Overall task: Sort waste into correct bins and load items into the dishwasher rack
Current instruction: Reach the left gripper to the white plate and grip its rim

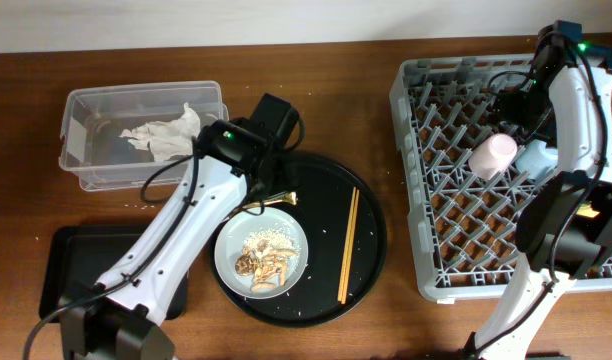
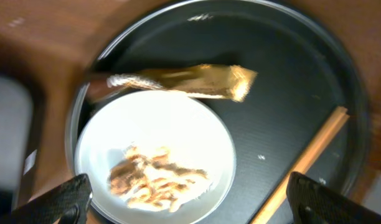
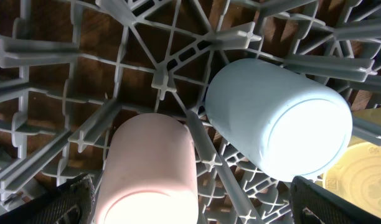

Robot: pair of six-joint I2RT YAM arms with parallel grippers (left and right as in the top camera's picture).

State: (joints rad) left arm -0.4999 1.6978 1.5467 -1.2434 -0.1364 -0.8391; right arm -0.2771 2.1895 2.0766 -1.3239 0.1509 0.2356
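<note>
Gold foil wrapper (image 2: 184, 82) ahead of wide left jaws, pink cup (image 3: 150, 168) under wide right jaws

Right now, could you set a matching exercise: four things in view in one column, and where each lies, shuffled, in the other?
1. crumpled white tissue
2. crinkled gold-brown foil wrapper
3. small pink cup
4. rice-and-brown-chunk food scraps

A. on the pale grey round plate
B. in the large grey pegged plastic rack
C. in the clear rectangular plastic tub
D. directly on the large round black tray

Pairs: 1-C, 2-D, 3-B, 4-A.
</note>
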